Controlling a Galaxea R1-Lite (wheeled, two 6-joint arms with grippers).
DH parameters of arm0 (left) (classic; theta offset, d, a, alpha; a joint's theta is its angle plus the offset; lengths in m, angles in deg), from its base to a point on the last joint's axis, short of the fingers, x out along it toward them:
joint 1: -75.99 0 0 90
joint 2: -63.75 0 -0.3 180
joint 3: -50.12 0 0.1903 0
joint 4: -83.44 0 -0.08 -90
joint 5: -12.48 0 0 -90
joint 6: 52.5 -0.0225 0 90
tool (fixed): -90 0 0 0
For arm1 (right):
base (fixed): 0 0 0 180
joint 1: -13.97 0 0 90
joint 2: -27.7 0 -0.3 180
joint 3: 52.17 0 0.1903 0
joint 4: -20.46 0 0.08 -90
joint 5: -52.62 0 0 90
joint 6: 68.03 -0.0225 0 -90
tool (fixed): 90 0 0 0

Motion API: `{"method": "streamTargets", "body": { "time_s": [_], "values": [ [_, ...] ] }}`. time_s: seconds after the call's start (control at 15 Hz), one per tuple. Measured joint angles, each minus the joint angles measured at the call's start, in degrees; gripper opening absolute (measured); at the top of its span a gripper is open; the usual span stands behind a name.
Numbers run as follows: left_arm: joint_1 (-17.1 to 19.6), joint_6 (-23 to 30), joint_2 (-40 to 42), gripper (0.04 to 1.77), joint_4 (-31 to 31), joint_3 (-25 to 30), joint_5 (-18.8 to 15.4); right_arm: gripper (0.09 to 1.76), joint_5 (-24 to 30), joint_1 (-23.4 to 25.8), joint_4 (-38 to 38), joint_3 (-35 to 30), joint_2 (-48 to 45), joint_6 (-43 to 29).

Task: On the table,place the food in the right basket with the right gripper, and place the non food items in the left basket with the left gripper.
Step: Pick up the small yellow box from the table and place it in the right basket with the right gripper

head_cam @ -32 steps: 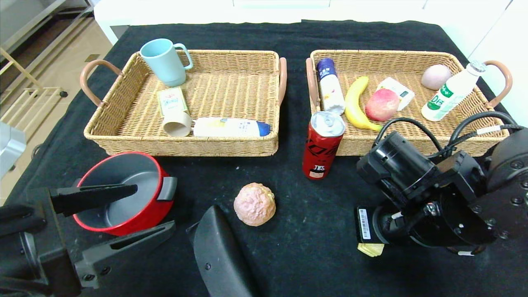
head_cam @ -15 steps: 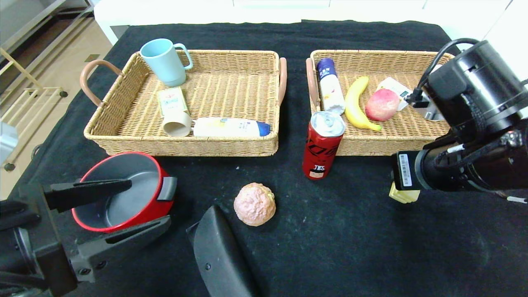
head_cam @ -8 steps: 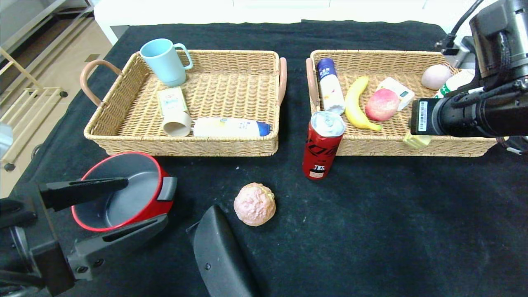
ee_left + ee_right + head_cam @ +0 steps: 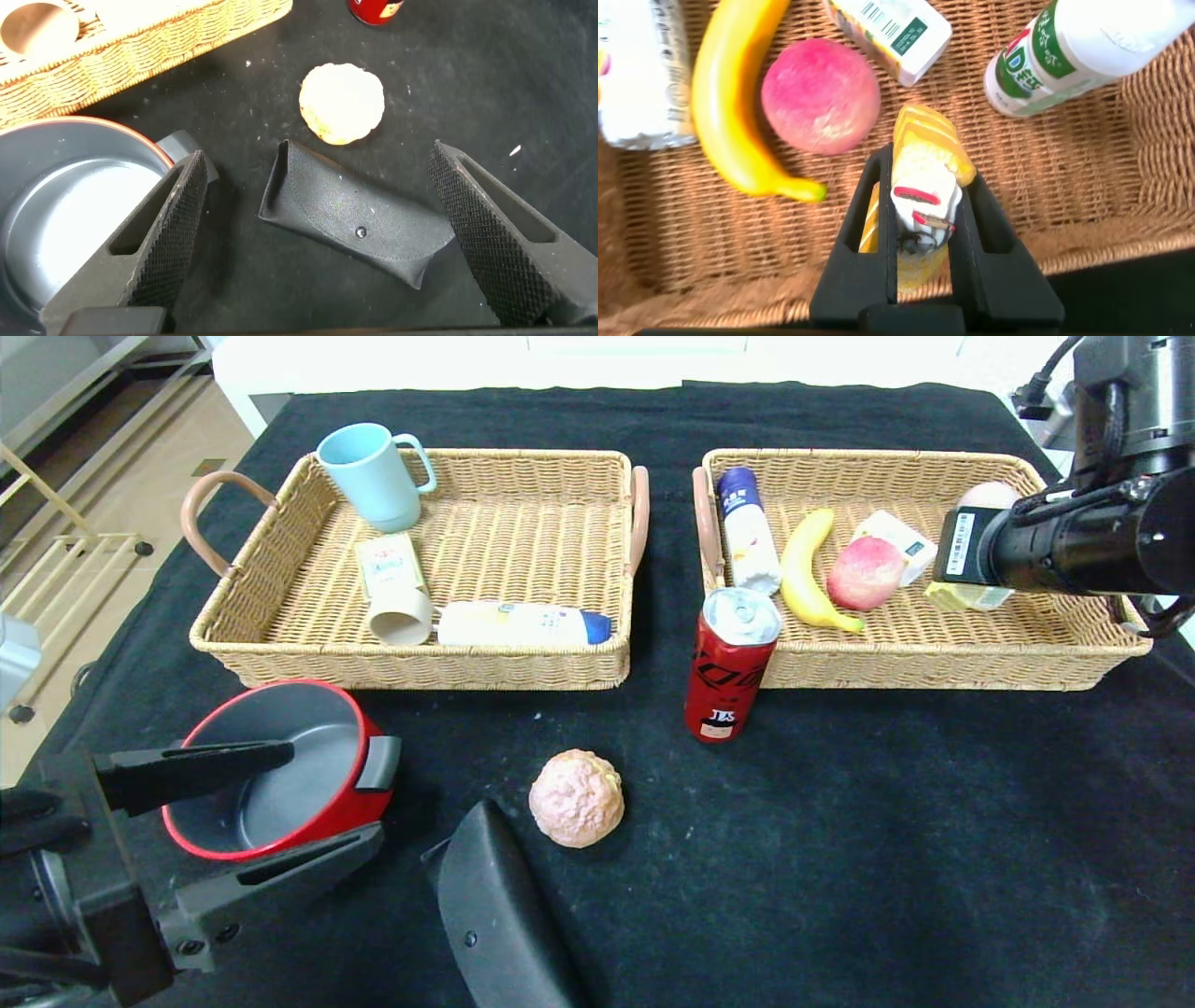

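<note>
Right wrist view: the right gripper is clamped on a yellow-and-white sandwich snack, held over the right basket for dropping, the peach at its ten o'clock. The left gripper waits wide open beside the red pot on the counter.
</note>
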Motion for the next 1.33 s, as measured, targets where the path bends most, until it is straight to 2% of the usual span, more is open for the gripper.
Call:
{"method": "streamTargets", "body": {
  "time_s": [0.6,0.93,1.13,1.33],
  "values": [
    [0.0,0.0,0.1,1.72,0.0,0.0,0.0,0.41,-0.1,2.1,5.6,0.6,3.0,0.8],
    [0.0,0.0,0.3,1.72,0.1,-0.1,0.0,0.98,0.0,2.0,5.6,0.5,3.2,0.8],
    [0.0,0.0,0.2,1.72,0.1,-0.1,0.0,1.22,0.0,2.0,5.4,0.4,3.1,0.8],
    [0.0,0.0,0.2,1.72,0.1,-0.1,0.0,1.37,0.0,2.0,5.2,0.4,2.9,0.8]
  ]
}}
